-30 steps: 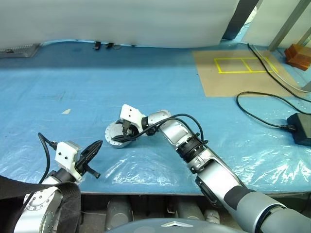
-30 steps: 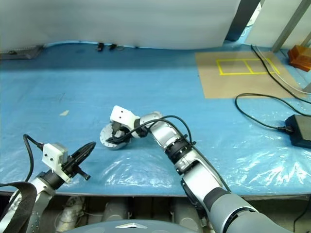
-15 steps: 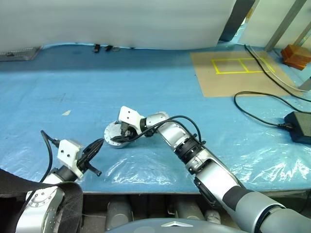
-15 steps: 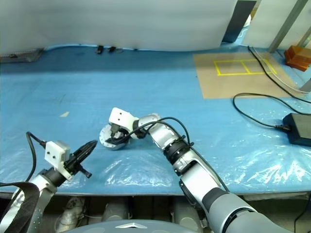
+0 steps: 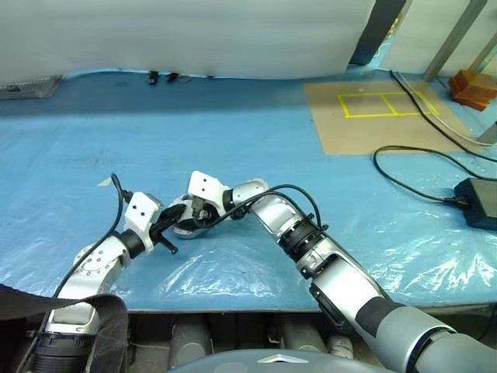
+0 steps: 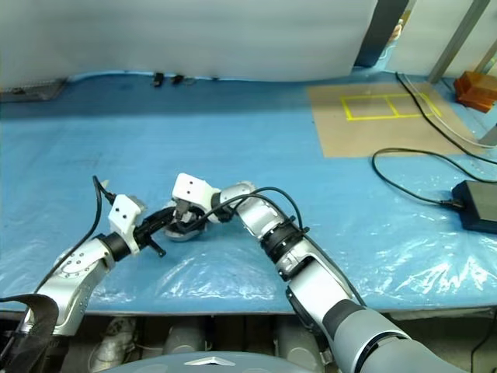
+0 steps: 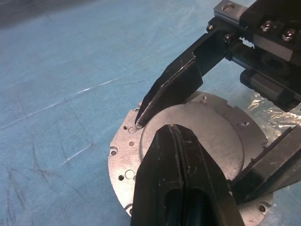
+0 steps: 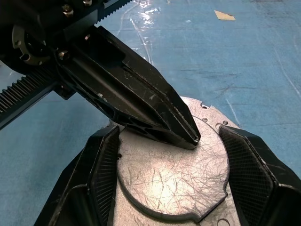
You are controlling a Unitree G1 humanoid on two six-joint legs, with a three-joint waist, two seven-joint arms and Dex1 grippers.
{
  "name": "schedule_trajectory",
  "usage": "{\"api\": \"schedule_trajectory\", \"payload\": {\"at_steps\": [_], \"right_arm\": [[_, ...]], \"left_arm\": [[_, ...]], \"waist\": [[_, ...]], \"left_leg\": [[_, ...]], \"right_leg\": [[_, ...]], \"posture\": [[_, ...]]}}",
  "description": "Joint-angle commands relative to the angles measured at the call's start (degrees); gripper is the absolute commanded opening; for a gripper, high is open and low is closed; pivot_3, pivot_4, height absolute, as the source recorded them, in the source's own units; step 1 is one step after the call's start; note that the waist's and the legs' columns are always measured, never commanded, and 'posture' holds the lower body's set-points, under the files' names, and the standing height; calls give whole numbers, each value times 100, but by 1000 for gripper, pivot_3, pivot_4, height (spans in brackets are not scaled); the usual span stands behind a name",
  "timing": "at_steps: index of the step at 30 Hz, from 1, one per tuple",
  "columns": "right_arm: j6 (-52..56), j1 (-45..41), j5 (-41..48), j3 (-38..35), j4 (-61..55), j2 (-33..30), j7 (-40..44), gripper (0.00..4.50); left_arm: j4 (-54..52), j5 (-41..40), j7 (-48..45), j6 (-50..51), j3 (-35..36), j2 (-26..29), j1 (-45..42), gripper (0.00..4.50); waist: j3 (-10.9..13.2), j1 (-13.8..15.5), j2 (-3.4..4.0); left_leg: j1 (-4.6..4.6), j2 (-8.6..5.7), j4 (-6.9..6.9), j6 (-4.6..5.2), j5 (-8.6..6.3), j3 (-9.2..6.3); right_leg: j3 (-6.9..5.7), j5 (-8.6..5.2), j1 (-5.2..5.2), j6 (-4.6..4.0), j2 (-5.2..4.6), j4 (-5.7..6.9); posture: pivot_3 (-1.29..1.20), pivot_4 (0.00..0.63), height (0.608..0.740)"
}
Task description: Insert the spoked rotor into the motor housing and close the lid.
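The job looks to be at its closing step. The lid (image 8: 171, 176) — its scratched plain grey face up — sits on top of the motor housing (image 7: 123, 155), whose flanged rim with small screw holes shows around it. The assembly rests on the blue-covered tabletop (image 5: 256, 132) near its front edge, a little toward 9 o'clock of centre in the head views. The spoked rotor cannot be made out; whether it is already under the lid is a guess.

The right hand (image 8: 171, 155) straddles the lid, one finger on each side of the disc's edge, spread wide and seemingly bracing or gripping it — whether the pads actually press the rim is hard to tell. The left hand (image 5: 172, 216) comes in from 8 o'clock with its two fingers clenched together into a single wedge, holding nothing; the tip rests on or just above the lid's top face, near the edge.

Judging from this, the lid still needs seating. The next move probably calls for the closed left tip to stay at the disc while the right hand opens, lets go and moves off to the right. Pressing off-centre could tip the lid rather than seat it, so any push should move toward the middle.
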Motion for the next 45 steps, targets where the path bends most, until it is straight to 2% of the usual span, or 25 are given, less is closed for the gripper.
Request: {"api": "schedule_trajectory", "payload": {"at_steps": [1,4,5,11,15,24,45], "right_arm": [[135,134,-299,136,276,-124,-180,3343],[15,138,-197,29,223,-128,-197,4328],[-12,139,-173,5,210,-126,-202,4492],[-546,163,205,-230,-50,-235,317,4492],[-341,183,696,-497,-287,-369,945,4492],[221,143,689,-834,-161,-499,642,4492],[3719,-80,1468,-1279,-178,-625,474,4492]], "left_arm": [[47,21,-156,387,-260,112,179,0],[87,48,-160,379,-288,116,156,0],[97,50,-157,375,-290,113,142,0],[122,63,-156,344,-297,80,74,0],[128,83,-151,307,-294,69,98,0],[214,114,-127,166,-184,114,183,0],[267,92,-172,60,-203,89,189,0]], "waist": [[-6,5,10],[-10,16,16],[-10,17,16],[-10,49,16],[-9,67,15],[-8,108,15],[-7,131,17]], "left_leg": [[1,-2,0,0,0,-1],[3,-2,0,0,0,-3],[3,-2,0,0,0,-3],[-6,-2,0,0,0,-4],[-16,-2,-6,1,0,-1],[-19,-2,-34,1,0,9],[-8,-6,-69,1,1,11]], "right_leg": [[0,0,1,1,-3,0],[0,-1,3,2,-5,1],[-1,-1,4,2,-5,1],[-3,-1,-1,3,-6,-7],[-5,-1,-1,2,-5,-22],[-10,0,-7,1,-4,-44],[-8,-4,-9,6,-4,-54]], "posture": [[0,150,740],[0,150,740],[0,150,740],[0,150,740],[0,150,740],[0,150,740],[0,150,740]]}}
